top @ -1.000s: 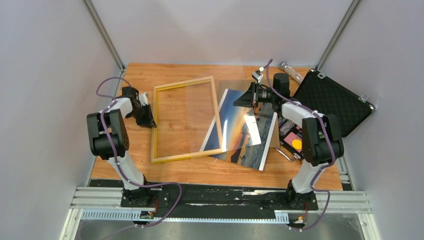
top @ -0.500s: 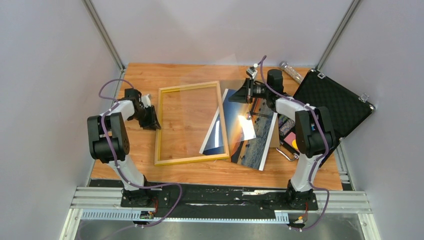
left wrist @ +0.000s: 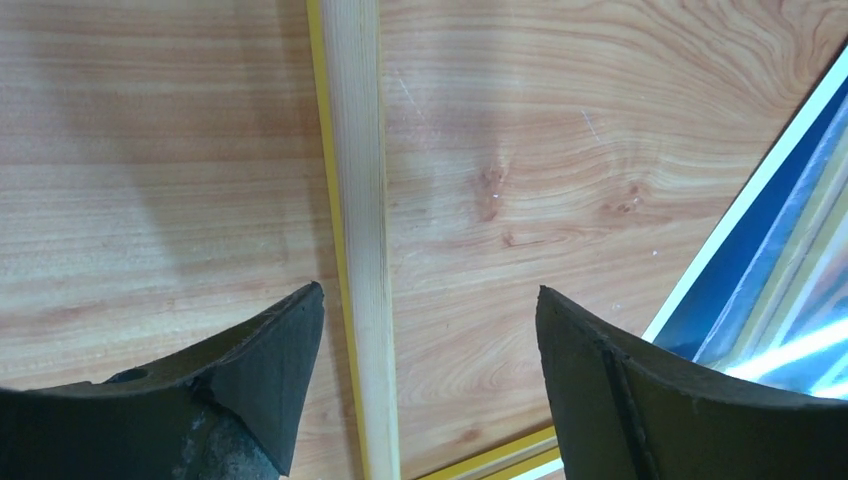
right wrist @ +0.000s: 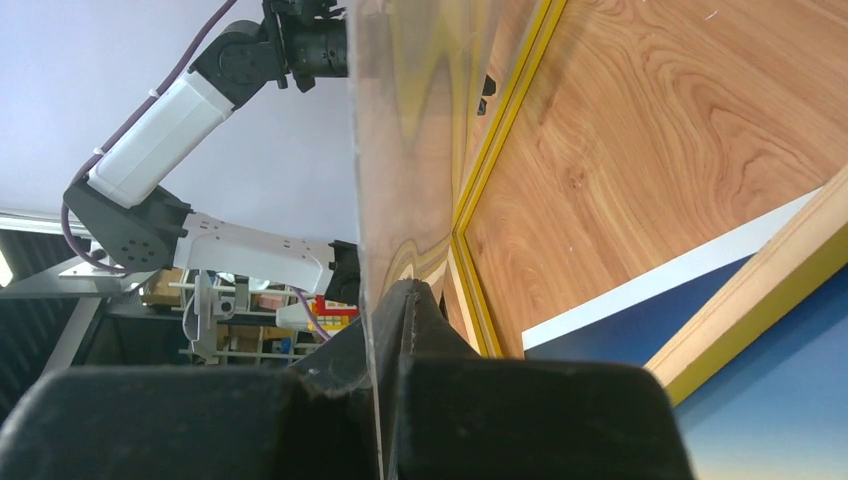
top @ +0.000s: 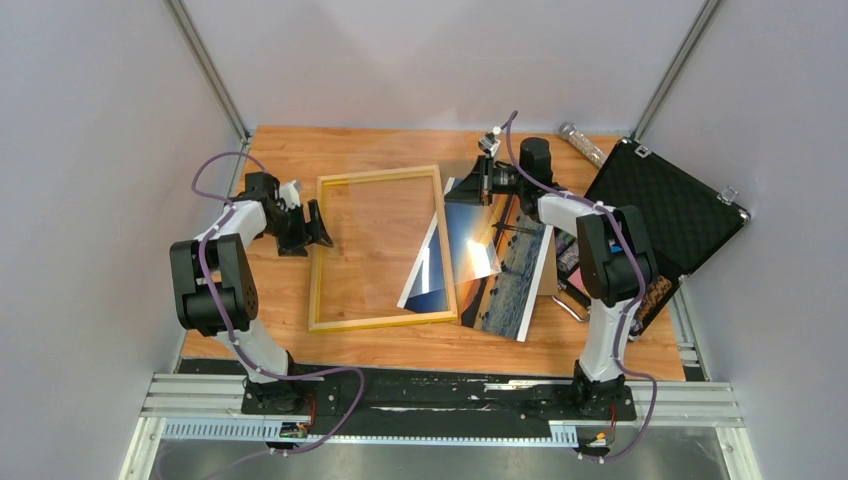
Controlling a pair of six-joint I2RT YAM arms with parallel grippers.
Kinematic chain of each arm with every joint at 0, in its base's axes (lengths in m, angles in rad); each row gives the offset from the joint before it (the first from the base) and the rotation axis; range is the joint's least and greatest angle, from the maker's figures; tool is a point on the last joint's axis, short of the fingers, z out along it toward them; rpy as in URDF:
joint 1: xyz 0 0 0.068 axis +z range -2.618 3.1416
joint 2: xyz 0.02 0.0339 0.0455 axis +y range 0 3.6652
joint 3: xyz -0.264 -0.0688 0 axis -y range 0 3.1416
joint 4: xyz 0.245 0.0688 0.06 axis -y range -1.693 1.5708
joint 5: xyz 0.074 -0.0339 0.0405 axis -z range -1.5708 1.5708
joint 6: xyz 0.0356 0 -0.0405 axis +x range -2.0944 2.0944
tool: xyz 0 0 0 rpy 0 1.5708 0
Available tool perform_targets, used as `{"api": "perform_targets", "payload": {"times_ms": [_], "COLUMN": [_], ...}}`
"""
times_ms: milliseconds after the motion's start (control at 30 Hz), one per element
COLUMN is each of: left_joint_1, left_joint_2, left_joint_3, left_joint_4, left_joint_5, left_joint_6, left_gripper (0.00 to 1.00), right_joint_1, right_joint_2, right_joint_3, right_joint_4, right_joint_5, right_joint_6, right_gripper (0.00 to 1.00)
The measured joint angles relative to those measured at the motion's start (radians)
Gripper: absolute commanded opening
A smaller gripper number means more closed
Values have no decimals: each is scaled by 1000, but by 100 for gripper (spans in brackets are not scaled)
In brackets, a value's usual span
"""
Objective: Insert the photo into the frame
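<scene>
**A:** What is on the table [top: 290,150], counted?

**B:** One frame [top: 322,262], one photo [top: 508,278], one clear sheet [right wrist: 410,130] and one black case [top: 668,205] lying open at the right edge. Two arms work over them.

**A:** Where does the photo lie?

**B:** Flat on the wood, to the right of the frame. Its left part reaches under the frame's right rail, so a blue corner with a white edge shows inside the opening. It is not set squarely in the frame.

**A:** And the left gripper [top: 318,222]?

**B:** Its jaws stand wide apart and hold nothing. In the wrist view one of its two fingers [left wrist: 265,370] sits on each side of the frame's left rail [left wrist: 365,250], with bare wood showing between rail and finger on both sides.

**A:** The right gripper [top: 462,190]?

**B:** Closed tight on the clear sheet, pinching it at the edge (the wrist view shows the sheet rising straight out from between the fingers). It holds the sheet tilted up over the frame's far right corner.
</scene>
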Motion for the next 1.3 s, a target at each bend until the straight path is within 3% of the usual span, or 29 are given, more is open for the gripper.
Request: {"api": "perform_targets", "payload": {"times_ms": [267, 533, 933, 1300], "left_joint_1": [47, 119, 145, 149], "left_joint_2": [-25, -76, -93, -48], "left_joint_3": [-10, -16, -19, -26], "left_joint_4": [5, 19, 37, 77], "left_joint_5": [53, 49, 44, 155], "left_joint_6": [0, 0, 2, 11], "left_gripper": [100, 100, 99, 98], "right_joint_1": [35, 64, 148, 208], "right_joint_2": [45, 95, 134, 189], "right_joint_3": [21, 24, -32, -81], "right_joint_4": [55, 122, 275, 440], "right_joint_5": [26, 58, 129, 204], "right_joint_6": [50, 111, 233, 339], "right_gripper": [0, 0, 0, 0]}}
